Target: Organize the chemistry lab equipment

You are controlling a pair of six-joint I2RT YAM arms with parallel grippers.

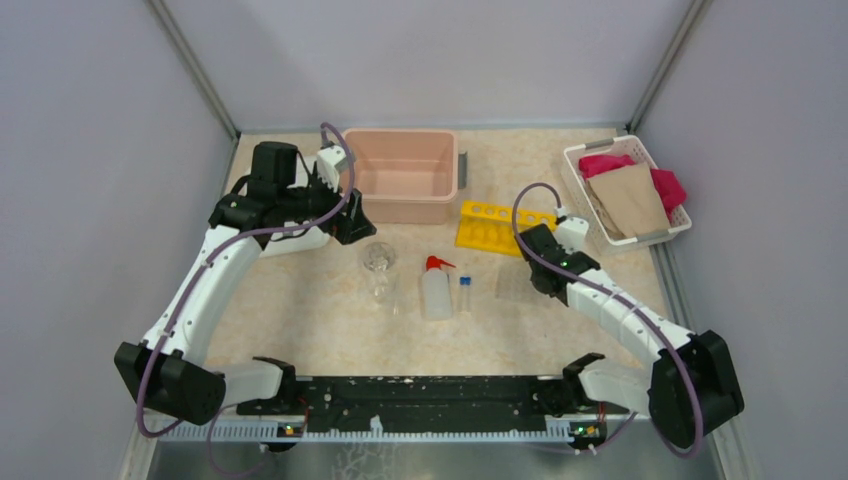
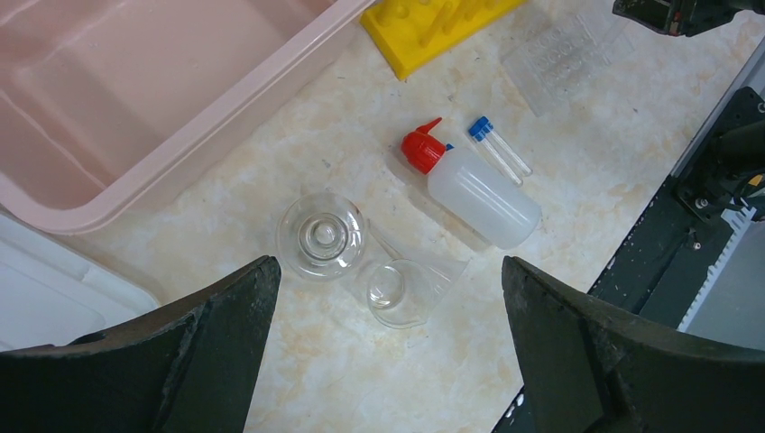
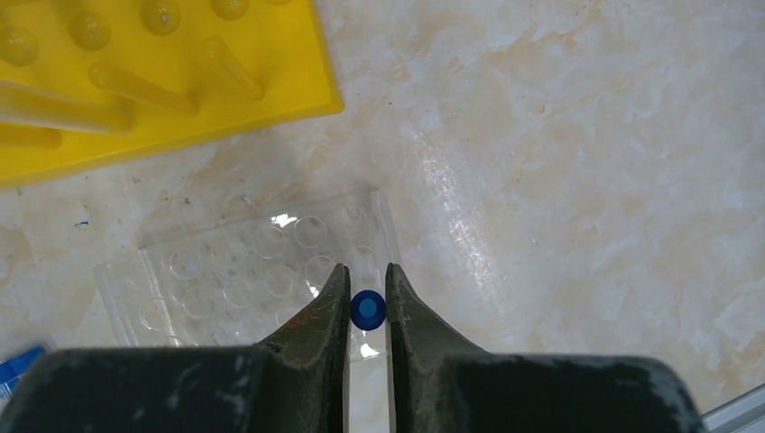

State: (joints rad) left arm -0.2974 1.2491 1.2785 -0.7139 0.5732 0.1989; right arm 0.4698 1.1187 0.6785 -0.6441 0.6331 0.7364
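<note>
One blue-capped clear tube (image 3: 367,309) was pinched in the right hand (image 3: 365,275); the left hand (image 2: 388,266), spread, hung over one clear glass flask (image 2: 320,236).

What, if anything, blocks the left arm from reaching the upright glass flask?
Probably nothing, so yes: its open fingers hang above the upright flask with clear space between. The tipped glass close beside it may get bumped.
</note>
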